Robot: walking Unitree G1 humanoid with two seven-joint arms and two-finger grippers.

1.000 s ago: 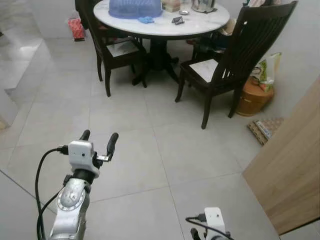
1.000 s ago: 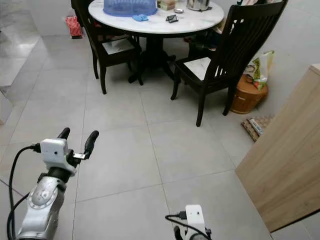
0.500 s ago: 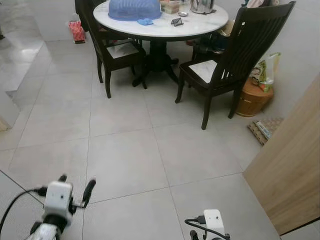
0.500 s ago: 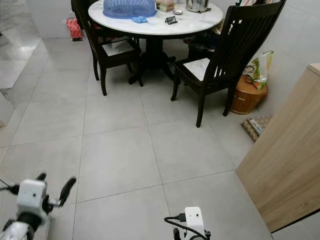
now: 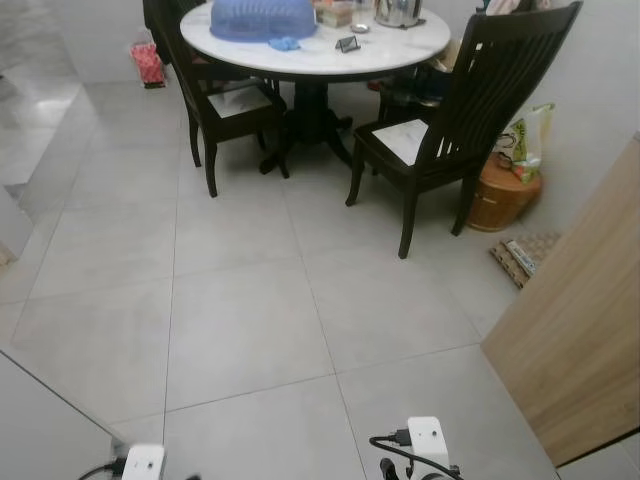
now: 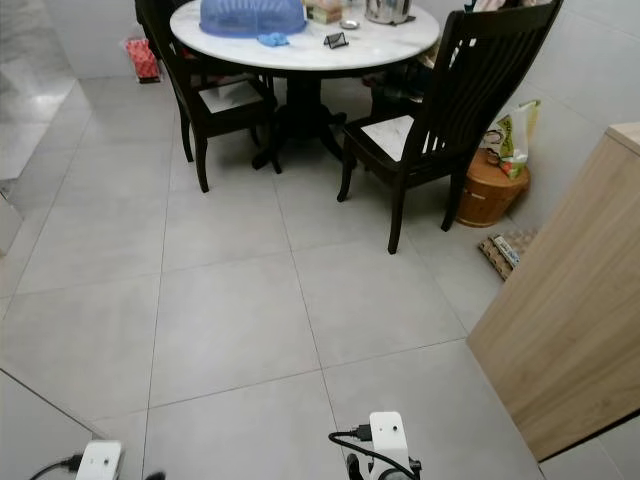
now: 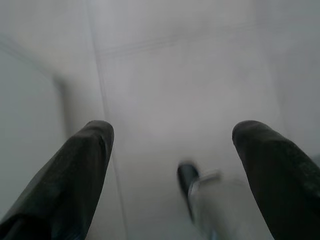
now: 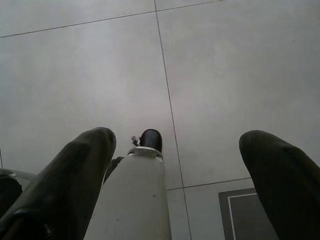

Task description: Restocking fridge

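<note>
no fridge can be made out. both pincers hang low over the grey tiled floor [image 5: 240, 330], left pincer [image 7: 172, 160] and right pincer [image 8: 175, 165] spread wide, grasping nothing. upper frame: round counter [image 5: 400, 50], dark chairs [image 5: 470, 110].

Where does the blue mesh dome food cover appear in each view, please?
Left eye view: the blue mesh dome food cover sits at the top edge, on the round white marble table.
Right eye view: top edge, same table.
Left wrist view: faces grey floor tiles.
Right wrist view: likewise floor.
Shared landmark: that table.
</note>
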